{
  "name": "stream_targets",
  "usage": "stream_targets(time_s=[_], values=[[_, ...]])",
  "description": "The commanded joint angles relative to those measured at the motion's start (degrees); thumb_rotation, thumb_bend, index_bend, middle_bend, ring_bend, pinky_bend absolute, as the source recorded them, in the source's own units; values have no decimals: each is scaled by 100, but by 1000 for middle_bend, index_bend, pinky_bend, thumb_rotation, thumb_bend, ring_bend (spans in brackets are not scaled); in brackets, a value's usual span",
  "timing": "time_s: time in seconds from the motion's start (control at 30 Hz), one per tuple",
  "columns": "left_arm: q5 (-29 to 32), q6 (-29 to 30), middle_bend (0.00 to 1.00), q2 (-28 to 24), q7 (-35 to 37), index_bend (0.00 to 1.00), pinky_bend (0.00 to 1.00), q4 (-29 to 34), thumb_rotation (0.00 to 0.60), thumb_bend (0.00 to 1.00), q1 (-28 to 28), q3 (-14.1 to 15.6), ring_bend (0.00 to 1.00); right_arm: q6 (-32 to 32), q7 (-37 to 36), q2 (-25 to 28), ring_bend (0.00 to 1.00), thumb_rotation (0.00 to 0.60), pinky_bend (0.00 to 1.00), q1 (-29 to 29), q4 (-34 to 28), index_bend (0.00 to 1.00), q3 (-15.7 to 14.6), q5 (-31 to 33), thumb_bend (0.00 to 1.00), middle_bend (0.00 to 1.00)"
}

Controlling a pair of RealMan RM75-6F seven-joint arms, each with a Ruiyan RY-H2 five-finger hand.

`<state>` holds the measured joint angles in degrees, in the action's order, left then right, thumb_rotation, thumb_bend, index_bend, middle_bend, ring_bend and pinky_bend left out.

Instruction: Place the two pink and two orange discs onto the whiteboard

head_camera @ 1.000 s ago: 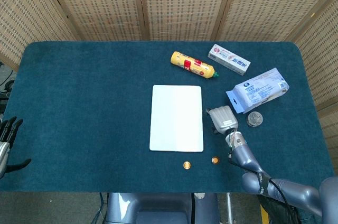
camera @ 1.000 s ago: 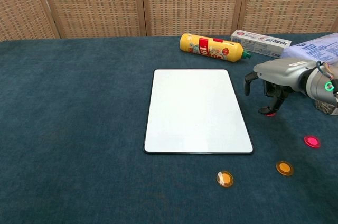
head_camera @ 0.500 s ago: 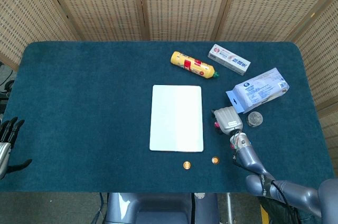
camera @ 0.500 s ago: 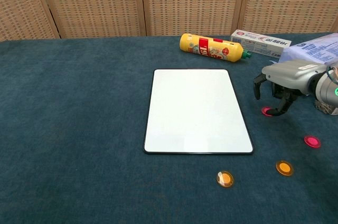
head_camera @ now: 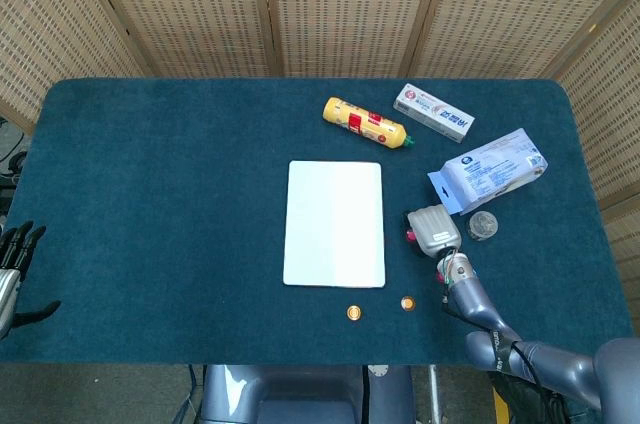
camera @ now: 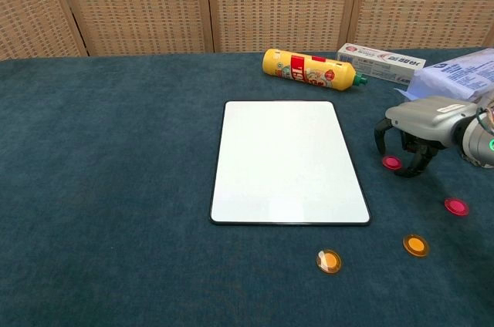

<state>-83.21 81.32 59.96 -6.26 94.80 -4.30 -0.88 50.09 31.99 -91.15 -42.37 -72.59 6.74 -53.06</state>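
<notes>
My left hand (head_camera: 12, 266) is cut off by the head view's left edge, over the table's left side. In the chest view my right hand (camera: 421, 123) hides part of the package (camera: 455, 74), which the right edge crops.

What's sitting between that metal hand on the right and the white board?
A pink disc lies on the blue cloth just below the right hand's fingertips, apart from the whiteboard. Otherwise that stretch is bare. The chest view shows it best.
</notes>
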Motion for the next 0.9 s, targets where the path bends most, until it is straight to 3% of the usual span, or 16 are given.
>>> stream_targets(time_s=[0.03,0.17,0.5,0.9], values=[[3,-4,0,2,-5,0,0,1,600,0,-4,1,0,-13,5,5,924,600,1000,-2,12,400,-8,15,337,986],[7,-6,0,4,-14,0,0,9,600,0,-7,3,0,-44,3,-1,924,600,1000,-6,40,409,-23,29,337,986],[19,-6,0,1,-16,0,0,13,600,0,-15,4,0,-59,-82,-41,924,600,1000,0,136,537,-22,12,363,991],[12,-12,0,-3,4,0,0,15,600,0,-23,12,0,24,-285,9,924,600,1000,-13,2,566,80,-186,388,993]])
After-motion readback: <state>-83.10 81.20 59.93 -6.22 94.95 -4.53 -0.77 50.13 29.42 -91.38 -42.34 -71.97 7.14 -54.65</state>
